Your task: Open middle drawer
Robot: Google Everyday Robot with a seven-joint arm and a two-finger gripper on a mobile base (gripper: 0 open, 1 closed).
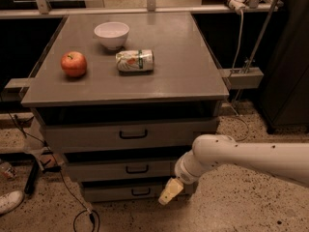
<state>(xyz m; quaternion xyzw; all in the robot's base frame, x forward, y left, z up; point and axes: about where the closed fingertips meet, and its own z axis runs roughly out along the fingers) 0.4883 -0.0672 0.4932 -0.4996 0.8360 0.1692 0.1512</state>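
1. Camera view, cabinet: grey table top (188,81) w/ three grey drawers stacked below it.
2. Middle drawer (101,171): second in the stack, at 6 o'clock under the top drawer (82,139). Looks shut. Small dark loop handle (137,168) at centre of its front.
3. Gripper (171,191): yellowish tip, low, at approx. 5 o'clock from that handle, level w/ the bottom drawer (111,193) and near its right end. Not touching any handle. Open or closed: cannot tell.
4. Arm (241,156): white, enters from 3 o'clock, wrist just beside the cabinet's front right corner.
5. On top: bowl (111,35) at 12 o'clock, apple (74,64) at 9 o'clock, can (134,60) lying on its side right of the apple.
6. Risk 1, wrong drawer: the tip sits at the bottom drawer's height, so a straight sideways reach prob. meets that handle, not the middle one. Needs to rise first.
7. Risk 2, missed hook: loop is small and shallow, so an off-centre approach could slip off or just push the front.
8. Risk 3, snatch pull: a jerk may shake the cabinet, and the can on its side or the apple could roll.
9. Risk 4, corner contact: wrist is close to the cabinet edge and may bump it while swinging toward 9 o'clock.
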